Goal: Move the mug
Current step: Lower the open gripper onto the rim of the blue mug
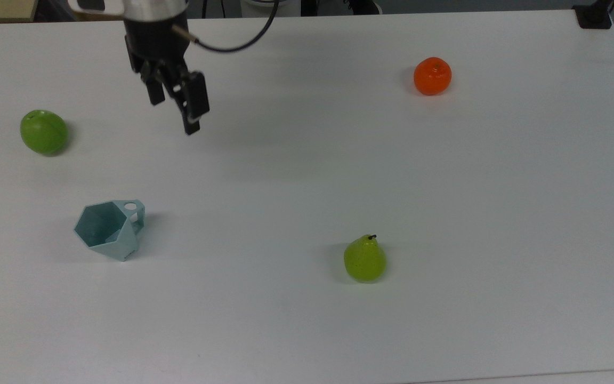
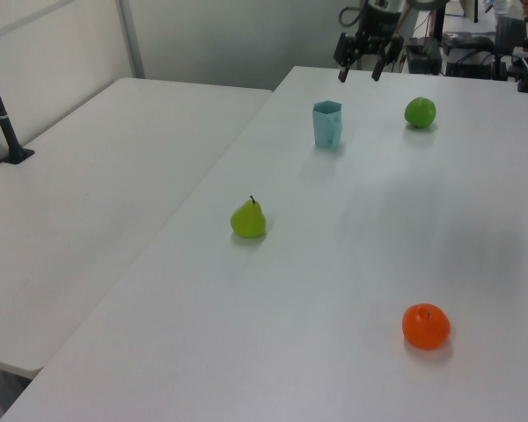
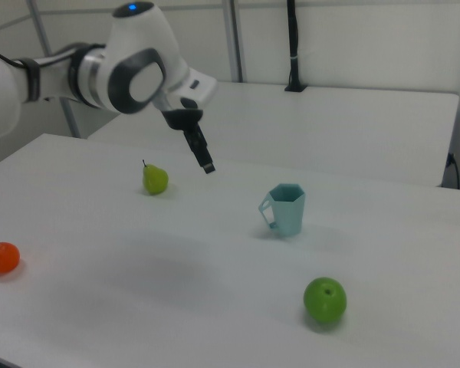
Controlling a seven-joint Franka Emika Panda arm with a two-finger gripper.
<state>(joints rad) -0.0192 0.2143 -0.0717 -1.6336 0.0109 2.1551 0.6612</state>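
- The gripper [image 1: 175, 114] hangs in the air above the table [image 1: 307, 176], its two black fingers [image 1: 196, 106] pointing down with a clear gap between them; the jaws stand parted.
- In the left view the gripper [image 2: 361, 69] shows both fingers spread, with bare space between them.
- It holds nothing and touches nothing: no fruit, no mug, no tabletop.
- In the right view the gripper [image 3: 203, 161] hangs from the white arm [image 3: 123, 73], above the table and apart from every object.
- The mug [image 1: 108, 229] stands upright on the table toward the top view's left, its hexagonal rim up and its pierced handle on the top view's right side of the body.
- In the left view the mug [image 2: 326, 124] sits below the gripper, well apart from it; in the right view the mug [image 3: 284, 209] stands to the right view's right of the gripper, handle toward the right view's left.
- An apple [image 1: 43, 132] lies near the top view's left edge, apart from the mug.
- A pear [image 1: 364, 259] stands to the top view's right of the mug, well apart.
- An orange [image 1: 432, 76] lies toward the top view's upper right, far from the gripper.
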